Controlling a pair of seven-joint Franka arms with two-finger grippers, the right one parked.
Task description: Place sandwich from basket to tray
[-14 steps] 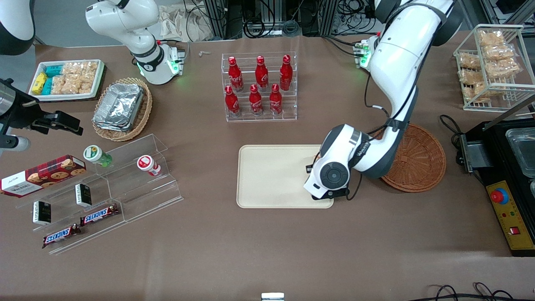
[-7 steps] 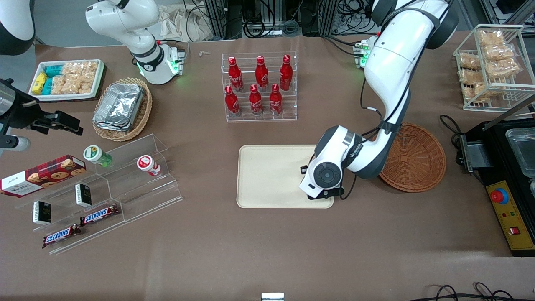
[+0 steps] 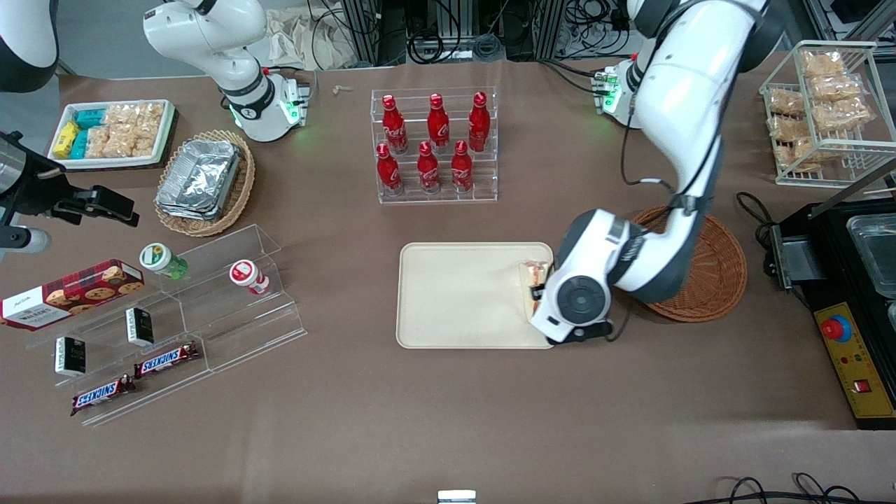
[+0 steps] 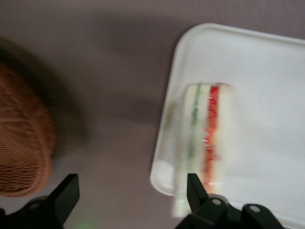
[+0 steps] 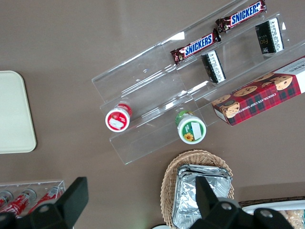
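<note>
Nearest the front camera, only the brown-covered table; next, the large flat cream-beige rectangular tray with rounded corners and a low rim. On that tray, just inside the short rim toward the working arm's end, the small triangular wedge of white-bread sandwich with red and green filling, resting on the tray floor with its striped cut edge turned up toward the wrist camera. Probably set down there because that rim is the one closest to the basket, so the shortest carry; lying low and well supported, unlikely to tip or slide. Directly above that rim, the left arm's black two-finger gripper, hovering with fingers spread wide and nothing clamped between them. One fingertip overlapping the near end of the sandwich in the wrist view, whether touching or merely above it impossible to tell; the other finger out over bare table between tray and basket. Judged from this, the placing itself looks done, with only a clean lift away left, and care needed not to drag the wedge off the rim with that close finger. A little farther and toward the working arm's end, the round shallow reddish-brown woven wicker basket, partly covered by the arm, no sandwich in the part that shows. Farthest, the clear acrylic rack of red bottles, well apart from the work
</note>
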